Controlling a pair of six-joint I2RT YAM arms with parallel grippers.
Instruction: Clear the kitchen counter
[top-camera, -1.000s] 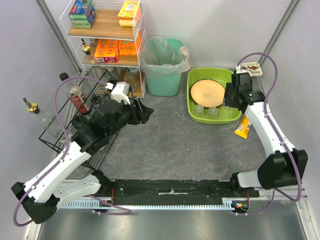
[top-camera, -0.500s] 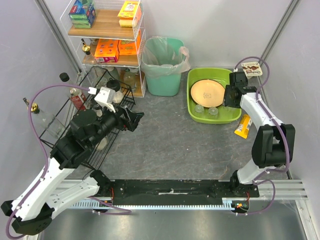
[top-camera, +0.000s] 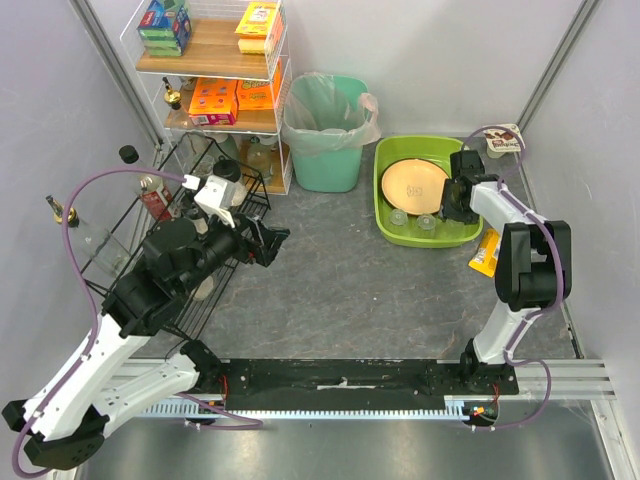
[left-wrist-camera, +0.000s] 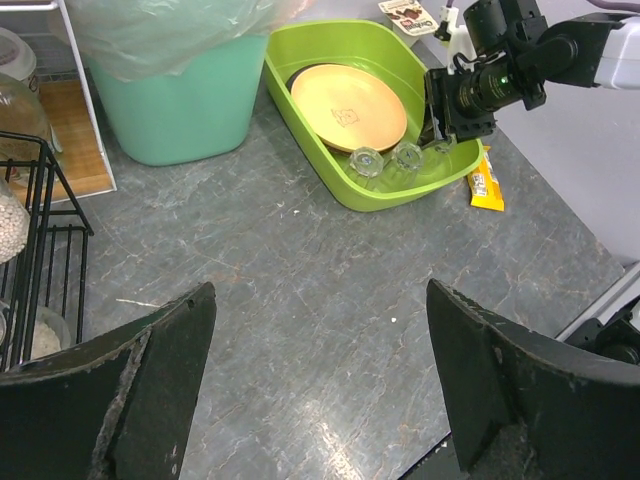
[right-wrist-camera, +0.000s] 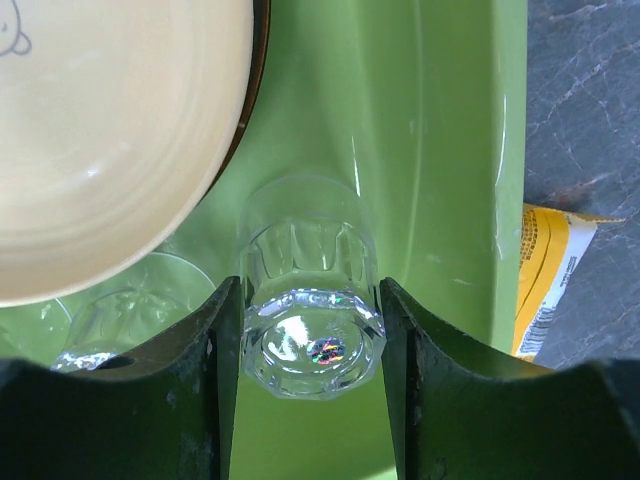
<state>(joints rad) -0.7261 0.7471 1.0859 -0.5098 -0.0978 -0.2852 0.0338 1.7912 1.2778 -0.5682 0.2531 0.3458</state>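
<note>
From above, the kitchen counter (top-camera: 340, 300) stretched out from the lime-green tub (top-camera: 384, 205) toward the arm bases, bare stone in front of the tub. The tub held a tan plate (top-camera: 415, 183) and, at its near wall, a clear glass (top-camera: 427, 222) and a second glass (top-camera: 400, 218). The right gripper (top-camera: 447, 205) reached into the tub from its right rim. The left gripper (top-camera: 272, 240) hung well to the tub's left, by the black wire rack (top-camera: 120, 255). A teal bin (top-camera: 325, 135) stood just left of the tub and a yellow packet (top-camera: 484, 252) lay just past its right side. In the left wrist view, the left gripper's fingers were spread wide with only counter between them, the tub far ahead. In the right wrist view, the right fingers (right-wrist-camera: 222, 380) pressed against both sides of the clear glass inside the tub, the plate beside it.
</note>
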